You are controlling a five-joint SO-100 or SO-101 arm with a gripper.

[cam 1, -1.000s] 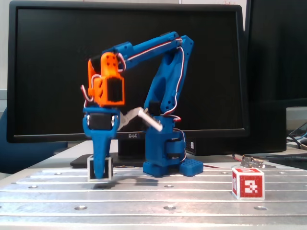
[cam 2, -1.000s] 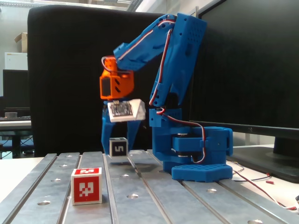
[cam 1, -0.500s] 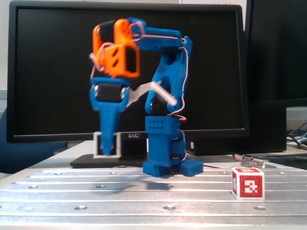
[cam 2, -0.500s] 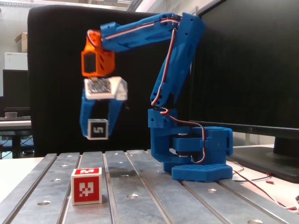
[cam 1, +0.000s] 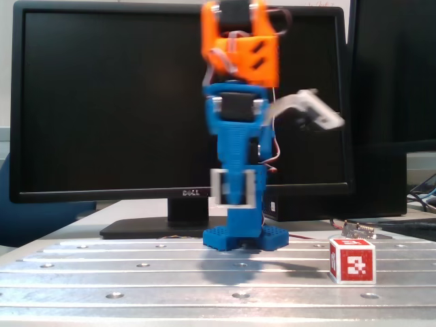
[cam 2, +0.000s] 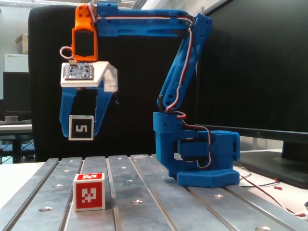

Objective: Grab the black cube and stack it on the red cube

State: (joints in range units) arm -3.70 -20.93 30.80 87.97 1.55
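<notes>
My gripper (cam 2: 81,130) is shut on the black cube (cam 2: 81,128), whose white "5" mark faces the camera in a fixed view. The cube hangs well above the table. In the other fixed view the cube shows as a white frame (cam 1: 216,188) with a blue finger (cam 1: 236,185) across its front, and the gripper (cam 1: 236,196) points down. The red cube (cam 1: 353,260) sits on the table, low and to the right of the held cube there. It also shows in a fixed view (cam 2: 89,191), below the held cube and nearer the camera.
The table is a slotted metal plate (cam 1: 136,272) with bolt holes. The arm's blue base (cam 2: 207,166) is bolted at the rear. Black monitors (cam 1: 109,102) stand behind. Loose wires (cam 2: 269,185) and a small connector (cam 1: 359,229) lie beside the base.
</notes>
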